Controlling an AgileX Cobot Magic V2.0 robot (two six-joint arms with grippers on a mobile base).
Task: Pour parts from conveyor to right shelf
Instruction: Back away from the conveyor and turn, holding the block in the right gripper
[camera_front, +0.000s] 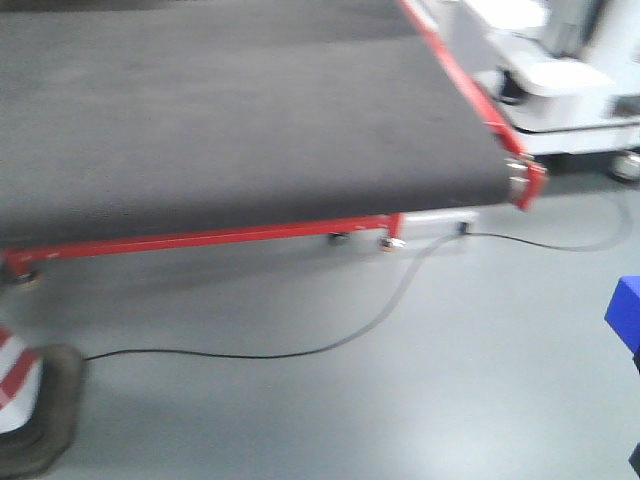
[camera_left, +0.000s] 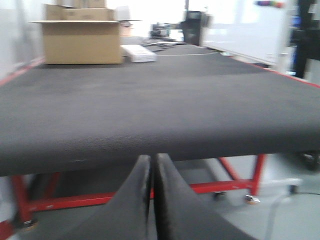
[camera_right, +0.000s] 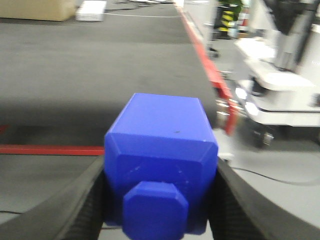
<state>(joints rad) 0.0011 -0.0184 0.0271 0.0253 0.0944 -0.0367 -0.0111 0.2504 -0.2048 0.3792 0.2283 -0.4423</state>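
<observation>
A black cable (camera_front: 250, 356) is laid in a long curve across the grey floor (camera_front: 450, 400). What may be a red-and-white striped post (camera_front: 12, 365) is set in a black base (camera_front: 50, 420). A cardboard box (camera_left: 82, 35) is seen near a flat white box (camera_left: 139, 52).

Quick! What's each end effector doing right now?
Left end effector: closed, holding nothing.
Right end effector: closed on the blue block.

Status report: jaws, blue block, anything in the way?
Left gripper jaws shut, empty, facing conveyor. Right gripper jaws shut on blue block, off the conveyor. Shelf not in view; cable on floor.
</observation>
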